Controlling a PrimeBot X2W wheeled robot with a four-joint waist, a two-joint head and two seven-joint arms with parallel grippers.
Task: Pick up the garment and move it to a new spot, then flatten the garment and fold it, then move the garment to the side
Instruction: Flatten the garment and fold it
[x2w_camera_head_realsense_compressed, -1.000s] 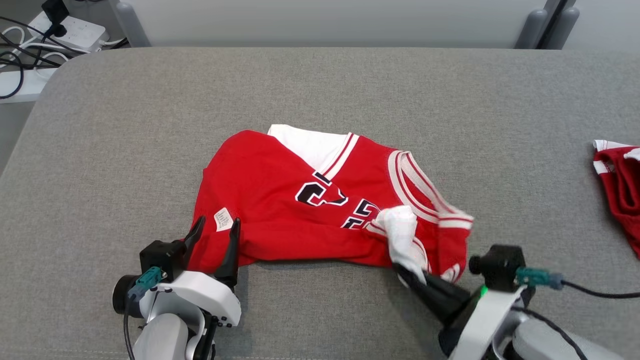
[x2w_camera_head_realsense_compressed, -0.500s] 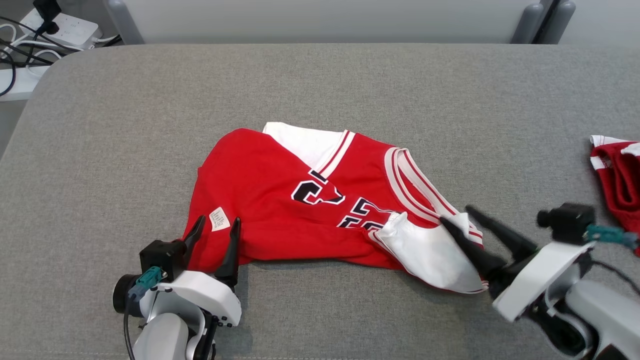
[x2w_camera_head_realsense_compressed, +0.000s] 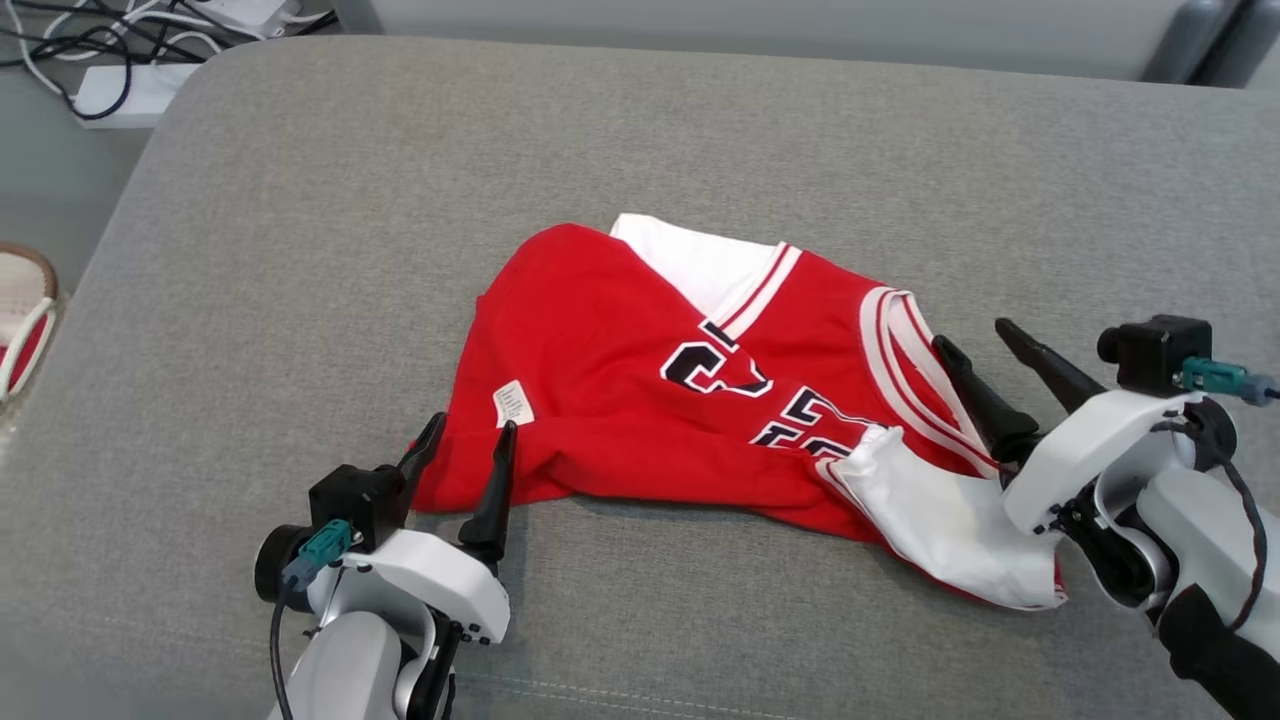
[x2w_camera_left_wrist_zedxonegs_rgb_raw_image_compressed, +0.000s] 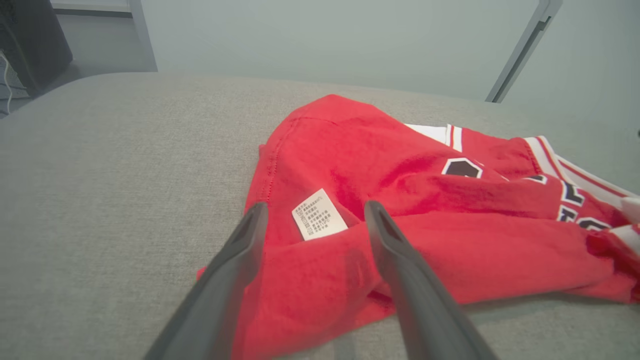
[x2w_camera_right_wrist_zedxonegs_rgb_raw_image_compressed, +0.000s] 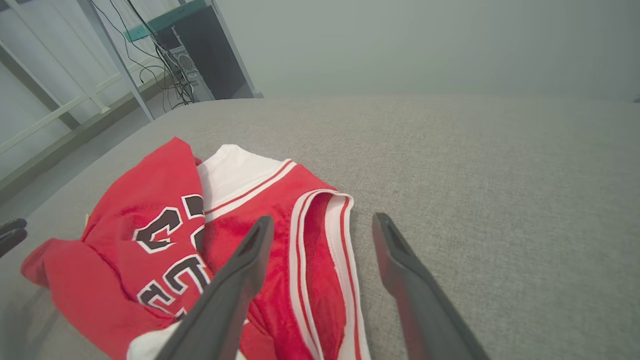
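Note:
The garment (x2w_camera_head_realsense_compressed: 620, 380) is a red jersey with white trim and black numbers, lying crumpled in the middle of the grey table (x2w_camera_head_realsense_compressed: 300, 200). My left gripper (x2w_camera_head_realsense_compressed: 472, 436) is open at its near-left hem, fingers either side of the white care label (x2w_camera_left_wrist_zedxonegs_rgb_raw_image_compressed: 318, 214). At the jersey's right edge my right gripper (x2w_camera_head_realsense_compressed: 975, 335) stands open over the striped armhole trim (x2w_camera_right_wrist_zedxonegs_rgb_raw_image_compressed: 340, 260), holding nothing. A white flap (x2w_camera_head_realsense_compressed: 940, 525) lies loose just left of my right wrist. The garment (x2w_camera_left_wrist_zedxonegs_rgb_raw_image_compressed: 400, 200) also shows in the left wrist view, and the garment (x2w_camera_right_wrist_zedxonegs_rgb_raw_image_compressed: 165, 235) in the right wrist view.
Cables and a power strip (x2w_camera_head_realsense_compressed: 120, 85) lie on the floor beyond the table's far-left corner. A basket's rim (x2w_camera_head_realsense_compressed: 25, 320) shows at the left edge. Bare grey surface surrounds the jersey on all sides.
My right gripper opened and let go of the white flap, then moved right and further back to the armhole edge. The flap spread out on the table. The head camera shifted left.

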